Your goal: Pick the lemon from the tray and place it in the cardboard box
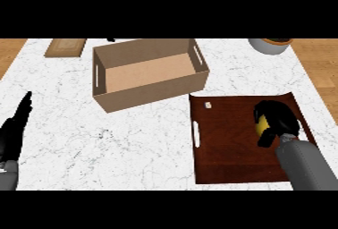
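Lemon grab on the tray

Right hand (276,121) has its fingers curled round the lemon (262,125) on the dark tray (224,152), cardboard box (150,71) sits just beside it. Left hand (14,129) rests open, fingers straight, at the counter's left edge.

The counter (132,143) looked like white marble with fine grey veins, smooth and matt, while the floor (320,58) at either side showed warm wood planks. The box (148,91) was plain brown cardboard, dull and unprinted, and the tray (228,152) looked like dark reddish-brown wood with a faint sheen. The right robot hand (280,120) was matt black over a smooth yellow lemon (261,126), its forearm (307,165) plain grey, and a small board (65,47) at the far edge looked like pale wood.
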